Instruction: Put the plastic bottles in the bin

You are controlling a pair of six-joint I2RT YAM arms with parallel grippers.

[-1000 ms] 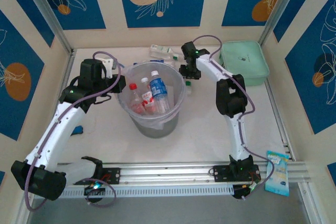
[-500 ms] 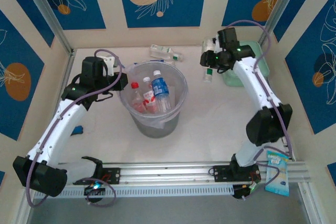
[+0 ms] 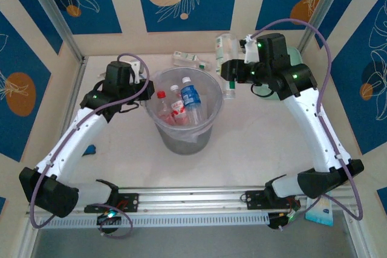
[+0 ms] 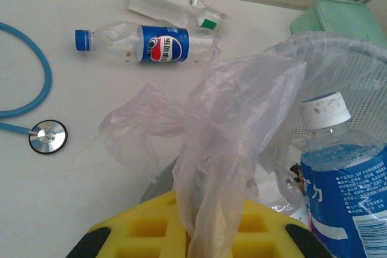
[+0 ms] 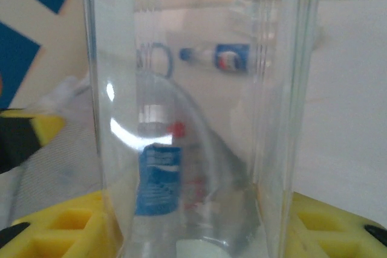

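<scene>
The desk (image 3: 260, 149) carries the bin (image 3: 181, 142) at its middle. Several bottles are already inside it, a blue-labelled bottle (image 3: 191, 97) the tallest among them.

The right arm (image 3: 314, 120) rises from its near-right base, folds at the elbow and reaches far and left, wrist turned toward the bin. The left arm (image 3: 72, 139) stretches from the near left to the bin's left rim.

The right claw (image 3: 234, 69) is clamped across a clear bottle (image 3: 227, 58). The bottle hangs roughly upright just beside the bin's far-right rim, seemingly not over the opening yet. The left claw (image 4: 202, 234) is closed on the thin liner bag (image 4: 236, 107) draped from the rim.

To do this step well, I judge the bottle should travel left until it is squarely above the opening, clear of the rim and the standing bottles, before the claw lets go. The pinched liner should be held back from the mouth.

On the far desk lie a green-labelled bottle (image 3: 187, 60) and a blue-capped cola bottle (image 4: 151, 43).
</scene>
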